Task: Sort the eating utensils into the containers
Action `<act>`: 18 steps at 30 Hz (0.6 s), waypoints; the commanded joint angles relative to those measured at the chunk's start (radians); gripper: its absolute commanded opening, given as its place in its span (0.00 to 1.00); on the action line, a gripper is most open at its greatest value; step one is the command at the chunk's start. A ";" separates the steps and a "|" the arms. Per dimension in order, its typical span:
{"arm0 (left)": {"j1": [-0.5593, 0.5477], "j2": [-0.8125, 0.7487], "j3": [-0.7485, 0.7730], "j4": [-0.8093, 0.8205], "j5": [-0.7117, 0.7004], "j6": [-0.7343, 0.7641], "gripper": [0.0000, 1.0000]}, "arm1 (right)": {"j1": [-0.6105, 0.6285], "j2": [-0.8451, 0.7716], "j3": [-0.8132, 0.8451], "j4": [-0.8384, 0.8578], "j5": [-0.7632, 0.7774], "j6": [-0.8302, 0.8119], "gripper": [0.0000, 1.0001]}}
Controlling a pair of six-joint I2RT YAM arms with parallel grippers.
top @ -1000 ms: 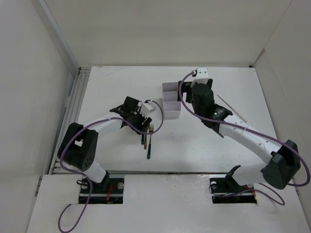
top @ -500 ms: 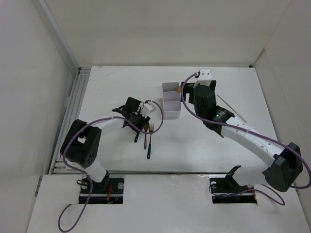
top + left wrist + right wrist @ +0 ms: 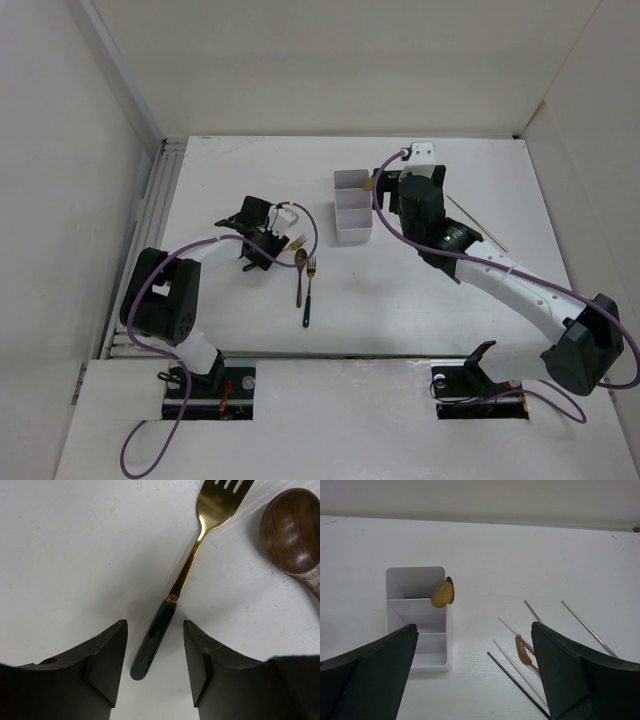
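My left gripper (image 3: 154, 625) is open low over the table, one finger on each side of the dark green handle of a gold-headed fork (image 3: 200, 535), not touching it. A brown wooden spoon (image 3: 292, 530) lies just right of it. In the top view the left gripper (image 3: 262, 245) sits over this fork's handle, left of the brown spoon (image 3: 299, 275) and a second fork (image 3: 309, 290). The white three-part box (image 3: 417, 652) holds a gold spoon head (image 3: 443, 592) leaning out of its far compartment. My right gripper (image 3: 474, 630) is open and empty, high above the table beside the box (image 3: 352, 222).
Several thin chopsticks (image 3: 517, 672) and a copper fork (image 3: 524, 651) lie to the right of the box, mostly hidden under my right arm in the top view. One chopstick (image 3: 476, 222) shows at the right. White walls enclose the table.
My left gripper has drawn back to the left, uncovering the gold fork's head and the brown spoon. My right arm shifted slightly, and the gold spoon head now shows in the box.
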 commanded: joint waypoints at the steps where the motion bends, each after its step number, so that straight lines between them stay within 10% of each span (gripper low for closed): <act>1: 0.000 -0.014 -0.015 -0.045 -0.018 0.052 0.46 | 0.010 -0.034 0.004 0.019 0.024 -0.010 1.00; 5: 0.000 0.020 -0.015 -0.020 -0.018 0.094 0.39 | 0.010 -0.034 0.004 0.019 0.024 -0.010 1.00; 10: 0.009 0.043 -0.015 -0.020 -0.030 0.103 0.01 | 0.010 -0.034 0.004 0.019 0.033 -0.010 1.00; 18: 0.021 0.014 0.025 -0.063 -0.040 -0.033 0.00 | 0.010 -0.024 0.004 0.019 0.033 0.003 1.00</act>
